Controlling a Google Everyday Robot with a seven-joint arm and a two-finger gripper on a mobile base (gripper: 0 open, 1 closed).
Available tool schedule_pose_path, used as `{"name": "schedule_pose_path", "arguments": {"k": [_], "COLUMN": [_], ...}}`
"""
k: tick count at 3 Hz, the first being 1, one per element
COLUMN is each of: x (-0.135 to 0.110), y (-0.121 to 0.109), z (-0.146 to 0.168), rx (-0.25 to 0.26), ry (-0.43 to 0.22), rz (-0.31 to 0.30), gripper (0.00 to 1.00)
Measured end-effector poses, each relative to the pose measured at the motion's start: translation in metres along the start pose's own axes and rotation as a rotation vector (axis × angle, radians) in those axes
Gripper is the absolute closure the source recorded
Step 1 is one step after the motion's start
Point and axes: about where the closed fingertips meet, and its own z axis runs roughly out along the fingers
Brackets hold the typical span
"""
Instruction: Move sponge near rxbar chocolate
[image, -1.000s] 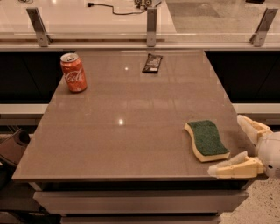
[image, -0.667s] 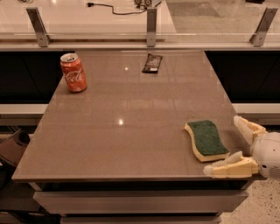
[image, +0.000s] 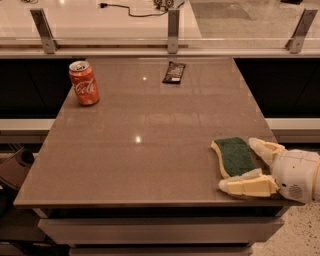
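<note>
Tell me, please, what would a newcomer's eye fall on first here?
First, the cream two-finger gripper at the near right corner of the brown table, open, its fingers either side of the wavy-edged sponge, dark green over pale yellow foam. Then the red Coca-Cola can upright at far left, and the small dark wrapped bar lying flat by the far edge.

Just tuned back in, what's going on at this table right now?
The robot's gripper is at the near right corner of the table, open, with one finger on each side of the sponge's near end. The sponge lies flat, green side up, and is not yet lifted. The rxbar chocolate lies near the far edge, well away from the sponge. A red Coca-Cola can stands upright at the far left.
</note>
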Motion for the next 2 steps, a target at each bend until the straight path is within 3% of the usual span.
{"name": "schedule_pose_path", "arguments": {"k": [2], "x": [-0.0007], "y": [0.0008], "z": [0.0108], "rx": [-0.013], "ry": [0.008], "rz": [0.002], "gripper": [0.62]}}
